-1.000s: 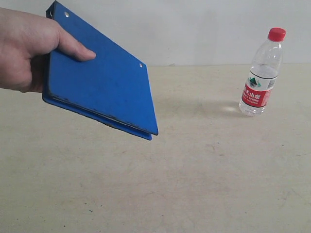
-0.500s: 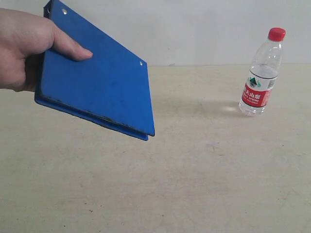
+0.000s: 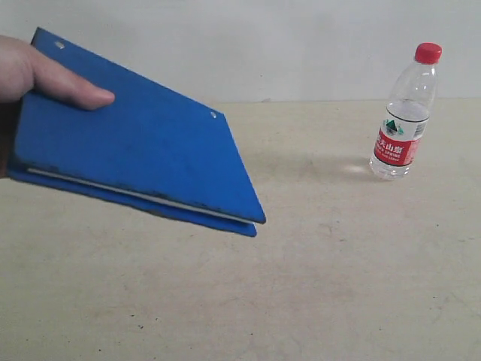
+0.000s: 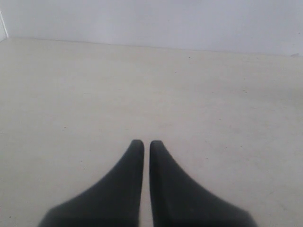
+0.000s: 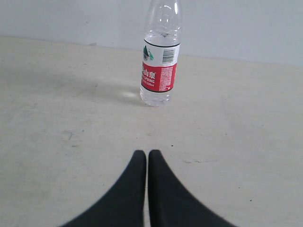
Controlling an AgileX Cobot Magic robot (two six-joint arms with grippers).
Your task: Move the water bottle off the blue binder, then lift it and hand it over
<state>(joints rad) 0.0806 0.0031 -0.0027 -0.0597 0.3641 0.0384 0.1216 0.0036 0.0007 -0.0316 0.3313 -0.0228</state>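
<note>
The water bottle (image 3: 404, 113) stands upright on the table at the right, red cap on top; the right wrist view shows the water bottle (image 5: 161, 56) straight ahead of my right gripper (image 5: 147, 152), which is shut and empty, well short of it. A person's hand (image 3: 34, 75) holds the blue binder (image 3: 143, 150) tilted in the air at the left, clear of the table. My left gripper (image 4: 143, 142) is shut with nothing in it, over bare table. Neither gripper shows in the exterior view.
The beige table (image 3: 316, 286) runs back to a pale wall (image 3: 285, 45). The hand and binder fill the left of the exterior view.
The hand has swung the blue binder down and leftward, so it lies flatter and its near corner reaches further right. The bottle has not moved.
</note>
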